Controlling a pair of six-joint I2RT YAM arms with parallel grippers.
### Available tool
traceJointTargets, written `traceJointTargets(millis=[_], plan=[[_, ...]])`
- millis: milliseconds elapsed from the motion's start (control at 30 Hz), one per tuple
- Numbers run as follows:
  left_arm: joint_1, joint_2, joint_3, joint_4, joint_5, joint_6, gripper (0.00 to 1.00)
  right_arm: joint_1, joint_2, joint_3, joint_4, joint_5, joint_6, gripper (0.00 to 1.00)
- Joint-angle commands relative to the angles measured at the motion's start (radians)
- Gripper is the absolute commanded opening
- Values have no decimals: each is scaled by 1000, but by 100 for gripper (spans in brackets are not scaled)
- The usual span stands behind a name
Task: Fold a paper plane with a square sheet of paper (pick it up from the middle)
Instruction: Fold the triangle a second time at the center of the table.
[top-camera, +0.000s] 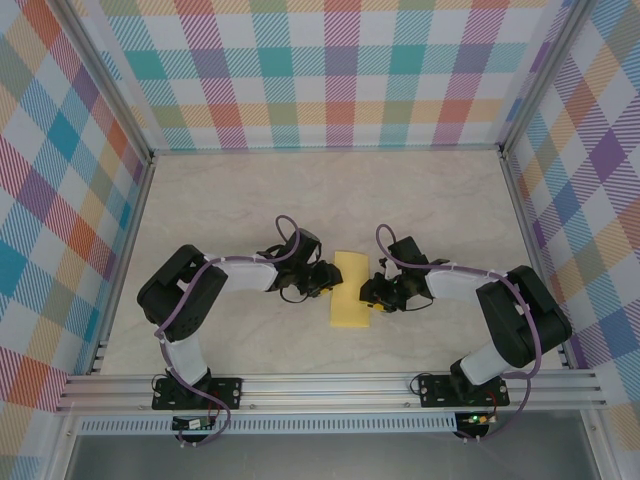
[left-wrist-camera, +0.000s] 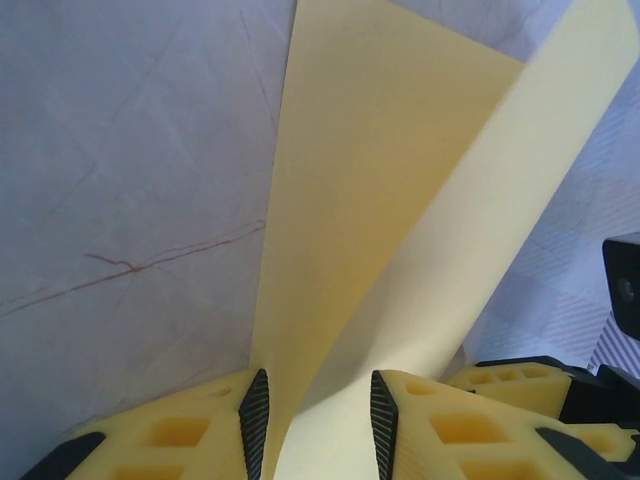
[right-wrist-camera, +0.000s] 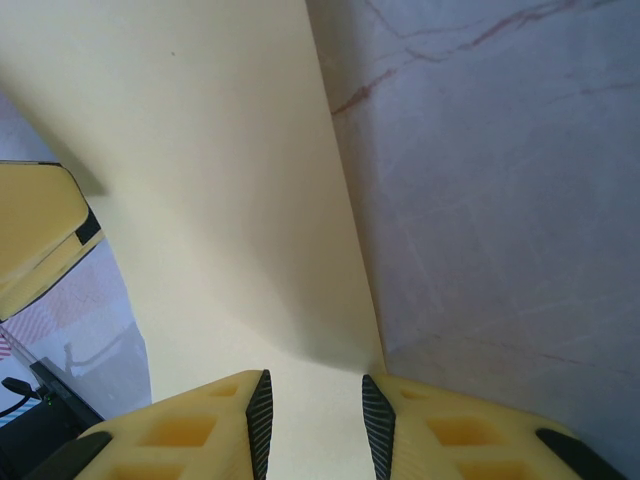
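The square sheet of paper (top-camera: 350, 300) is bright yellow and shows from above as a narrow upright strip between the two arms. My left gripper (top-camera: 328, 280) is at its left edge and my right gripper (top-camera: 378, 292) at its right edge. In the left wrist view the sheet (left-wrist-camera: 380, 200) bends, one flap rising to the right, and runs down between the parted pads of the left gripper (left-wrist-camera: 318, 385). In the right wrist view the sheet (right-wrist-camera: 220, 200) lies under and between the parted pads of the right gripper (right-wrist-camera: 315, 385), curving up on the left. Both grippers are open.
The tabletop (top-camera: 300, 200) is pale marble with faint veins, walled by plaid panels (top-camera: 320, 70) on three sides. An aluminium rail (top-camera: 330, 385) runs along the near edge by the arm bases. The two grippers stand very close together over the sheet.
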Motion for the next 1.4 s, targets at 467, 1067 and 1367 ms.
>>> traceJointTargets(millis=[467, 1067, 1367], plan=[[-24, -86, 21, -151, -78, 40, 33, 11, 65, -39, -27, 52, -7, 34], [-61, -237, -93, -138, 0, -121, 40, 11, 59, -42, -31, 59, -9, 34], [-87, -150, -98, -48, 25, -174, 42, 11, 65, -40, -35, 57, -12, 35]])
